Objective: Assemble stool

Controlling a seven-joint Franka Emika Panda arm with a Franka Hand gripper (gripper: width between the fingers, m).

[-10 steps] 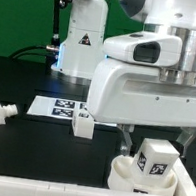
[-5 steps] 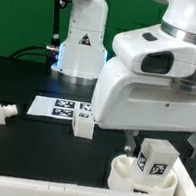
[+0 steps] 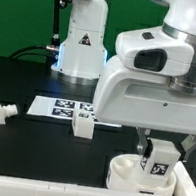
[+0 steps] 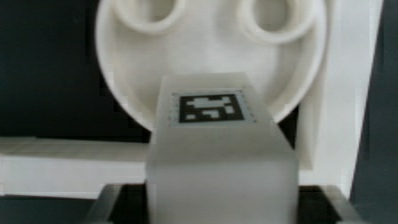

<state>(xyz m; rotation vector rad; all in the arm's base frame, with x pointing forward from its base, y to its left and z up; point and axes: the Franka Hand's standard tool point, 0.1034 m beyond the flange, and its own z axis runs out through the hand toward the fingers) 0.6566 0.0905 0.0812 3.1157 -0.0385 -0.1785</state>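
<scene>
— Black worktop (image 3: 19, 145), green backdrop (image 3: 17, 14). Which step is this?
— Fixing a leg (image 3: 160, 161) into the seat disc (image 3: 122, 171), at five o'clock in the exterior view. It stands upright in the disc. The fingers (image 3: 143, 148) flank it, but I can't tell if they're clamped.
— Next?
— Grip squarely, I'd say, then twist it home.
— Anything changed?
— A second ago the fingers hung higher, towards nine o'clock. They've dropped around it.

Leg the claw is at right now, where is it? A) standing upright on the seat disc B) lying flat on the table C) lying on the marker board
A: the leg stands upright on the seat disc, with the claw fingers on either side of it.
</scene>
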